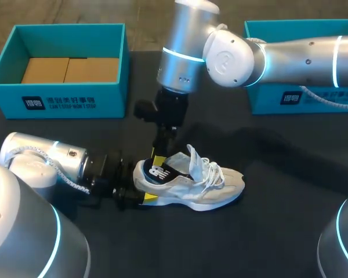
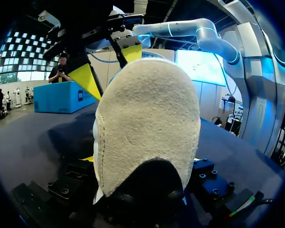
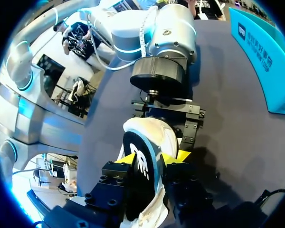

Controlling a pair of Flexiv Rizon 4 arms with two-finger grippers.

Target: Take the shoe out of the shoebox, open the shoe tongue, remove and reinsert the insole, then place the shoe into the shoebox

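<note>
A white and beige shoe [image 1: 211, 188] lies on its sole mid-table, toe to the right, tongue lifted and laces loose. My left gripper [image 1: 144, 184] comes in low from the left, its fingers wide apart and pressed on both sides of the heel [image 2: 147, 123]. My right gripper [image 1: 158, 159] hangs straight down over the shoe's opening. Its yellow tips [image 3: 128, 159] are shut on the dark insole [image 3: 140, 164], which stands partly out of the shoe [image 1: 161, 172]. In the left wrist view the right gripper [image 2: 109, 66] shows above the heel.
A teal shoebox [image 1: 75, 95] with brown cardboard inside stands at the back left. A second teal box [image 1: 267, 101] stands at the back right, under my right arm. Dark table surface lies in front and to the right of the shoe.
</note>
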